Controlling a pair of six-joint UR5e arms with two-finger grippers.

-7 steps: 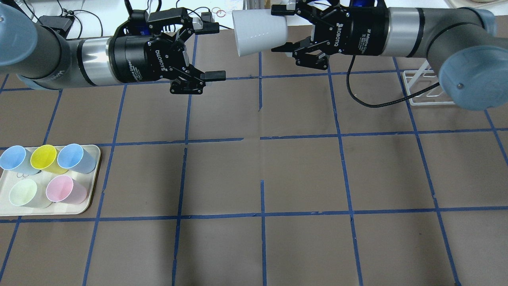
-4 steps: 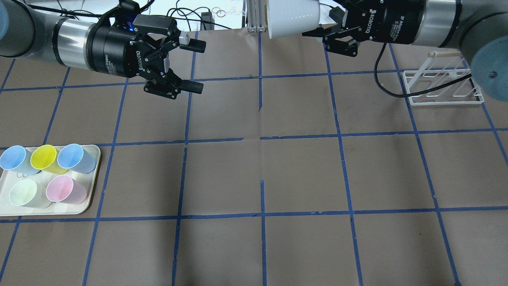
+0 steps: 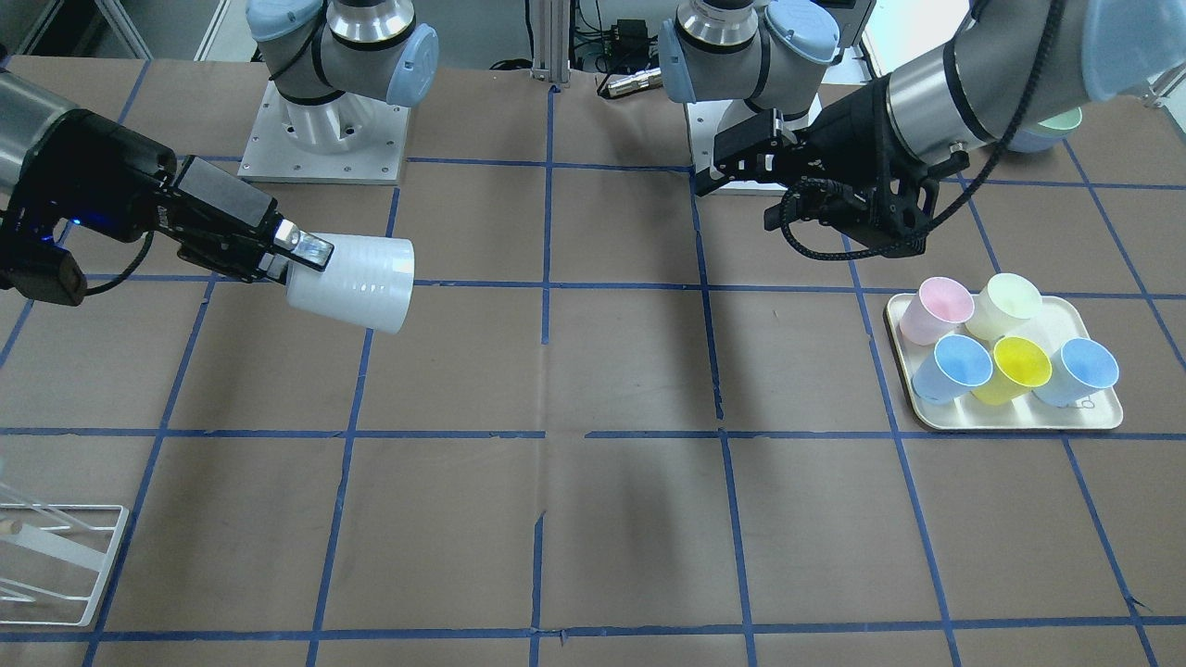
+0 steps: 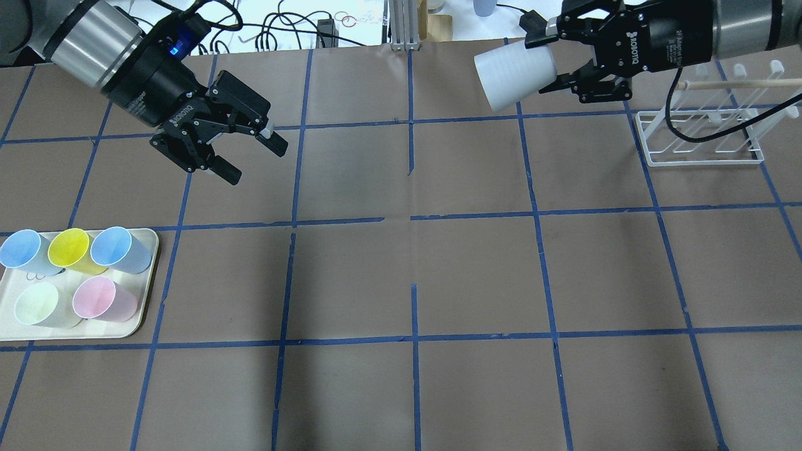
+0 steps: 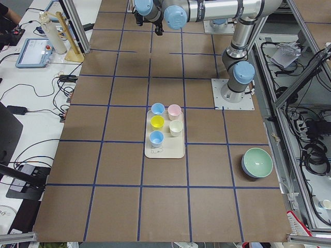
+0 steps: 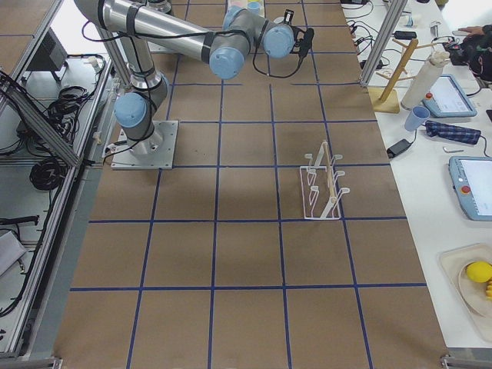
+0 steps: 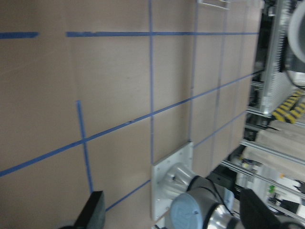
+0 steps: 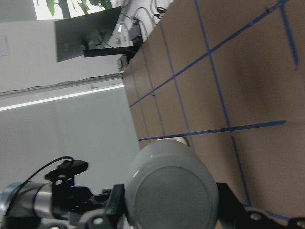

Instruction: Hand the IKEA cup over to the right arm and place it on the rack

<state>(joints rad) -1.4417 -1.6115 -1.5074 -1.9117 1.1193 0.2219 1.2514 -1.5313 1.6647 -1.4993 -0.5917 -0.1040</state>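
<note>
The IKEA cup (image 4: 514,81) is a pale grey tumbler held on its side in the air, mouth toward the table's middle. My right gripper (image 4: 544,62) is shut on its base end, left of the white wire rack (image 4: 698,141). In the front-facing view the cup (image 3: 352,283) and right gripper (image 3: 298,255) are at the left, with the rack (image 3: 56,556) at the bottom left corner. The right wrist view shows the cup's base (image 8: 171,191) between the fingers. My left gripper (image 4: 254,161) is open and empty over the far left table, also shown in the front-facing view (image 3: 741,199).
A cream tray (image 4: 150,241) at the near left carries several coloured cups; it also shows in the front-facing view (image 3: 1019,421). A green bowl (image 5: 257,163) sits by the robot's left side. Cables and a metal post lie beyond the table's far edge.
My right gripper has carried the cup to the right, toward the rack. My left gripper, open throughout, has drawn back to the left and swung downward, away from the cup.
</note>
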